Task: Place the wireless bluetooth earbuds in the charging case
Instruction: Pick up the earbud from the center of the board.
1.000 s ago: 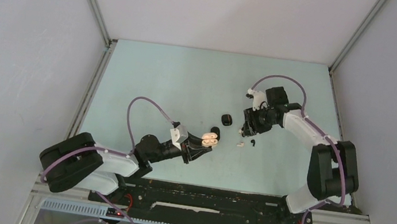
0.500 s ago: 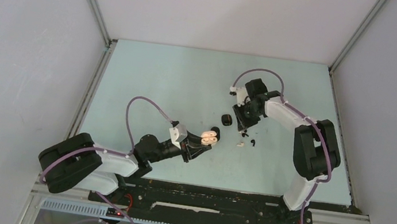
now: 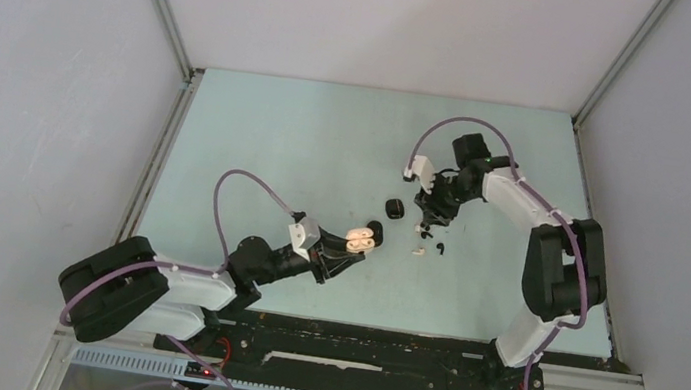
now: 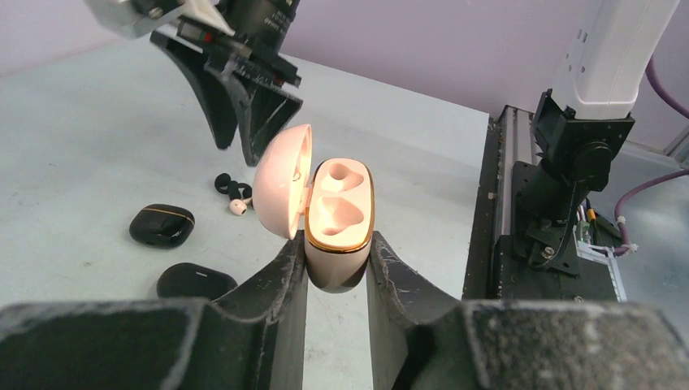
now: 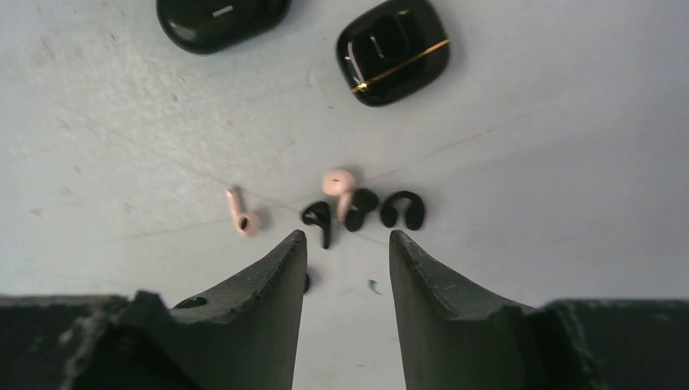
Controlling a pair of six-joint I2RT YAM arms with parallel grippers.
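Observation:
My left gripper (image 4: pixel 337 248) is shut on the base of a pink charging case (image 4: pixel 340 213). The case's lid (image 4: pixel 281 192) stands open and both sockets are empty. In the top view the case (image 3: pixel 364 241) is held above the mat, left of the loose pieces. My right gripper (image 5: pixel 348 244) hangs open and empty just above the mat. Past its tips lie the earbuds: two pink ones (image 5: pixel 242 218) (image 5: pixel 336 185) and three black ones (image 5: pixel 319 220) (image 5: pixel 362 203) (image 5: pixel 404 210). In the left wrist view one pink earbud (image 4: pixel 236 207) shows under the right fingers (image 4: pixel 258 114).
Two closed black cases (image 5: pixel 221 16) (image 5: pixel 394 49) lie on the pale mat beyond the earbuds; the left wrist view shows them too (image 4: pixel 162 225) (image 4: pixel 195 281). One black case (image 3: pixel 394 209) lies between the two grippers. Grey walls enclose the mat.
The right wrist swung left, then back right, and now hangs over the earbuds. The left gripper keeps its grip on the pink case, almost still.

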